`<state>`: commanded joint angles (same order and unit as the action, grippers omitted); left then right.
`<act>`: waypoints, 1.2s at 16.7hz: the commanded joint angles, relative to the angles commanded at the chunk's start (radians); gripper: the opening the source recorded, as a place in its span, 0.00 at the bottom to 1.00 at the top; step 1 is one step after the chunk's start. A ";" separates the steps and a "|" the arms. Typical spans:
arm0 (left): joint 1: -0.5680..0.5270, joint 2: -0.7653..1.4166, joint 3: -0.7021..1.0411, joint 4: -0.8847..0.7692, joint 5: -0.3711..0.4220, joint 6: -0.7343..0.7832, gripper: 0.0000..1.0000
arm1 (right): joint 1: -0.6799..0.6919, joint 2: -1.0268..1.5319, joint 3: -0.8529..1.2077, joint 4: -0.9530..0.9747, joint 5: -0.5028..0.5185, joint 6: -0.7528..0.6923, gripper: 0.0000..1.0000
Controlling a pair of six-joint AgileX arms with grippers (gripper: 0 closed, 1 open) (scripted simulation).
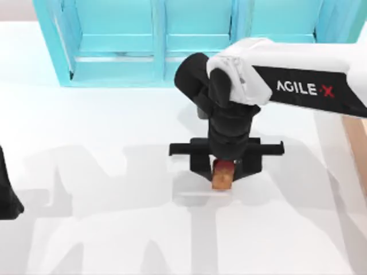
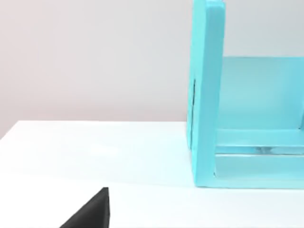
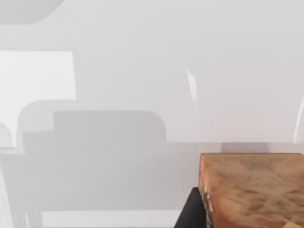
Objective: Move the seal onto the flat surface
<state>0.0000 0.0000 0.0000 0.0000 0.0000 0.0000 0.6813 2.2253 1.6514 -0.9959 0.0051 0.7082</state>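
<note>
Orange-tan, with a dark red rounded top, the small stamp-like seal (image 1: pixel 222 175) sits between the fingers of the right pincer (image 1: pixel 223 176), which is clamped on it near the middle of the broad white smooth surface (image 1: pixel 103 137). From above, the seal seems to hang just over the surface, though contact is hard to judge. The right wrist view shows its mottled wooden body (image 3: pixel 254 190) beside one dark finger (image 3: pixel 192 211). Behind stands a turquoise compartment shelf unit (image 1: pixel 149 40). My left arm is parked at the surface's left edge; whether its pincer (image 2: pixel 90 213) is apart or together I cannot tell.
</note>
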 joint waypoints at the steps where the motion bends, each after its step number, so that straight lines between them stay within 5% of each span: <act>1: 0.000 0.000 0.000 0.000 0.000 0.000 1.00 | 0.000 0.000 0.000 0.000 0.000 0.000 0.00; 14: 0.000 0.000 0.000 0.000 0.000 0.000 1.00 | 0.000 0.000 0.000 0.000 0.000 0.000 0.98; 20: 0.000 0.000 0.000 0.000 0.000 0.000 1.00 | 0.000 0.000 0.000 0.000 0.000 0.000 1.00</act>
<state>0.0000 0.0000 0.0000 0.0000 0.0000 0.0000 0.6813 2.2253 1.6514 -0.9959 0.0051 0.7082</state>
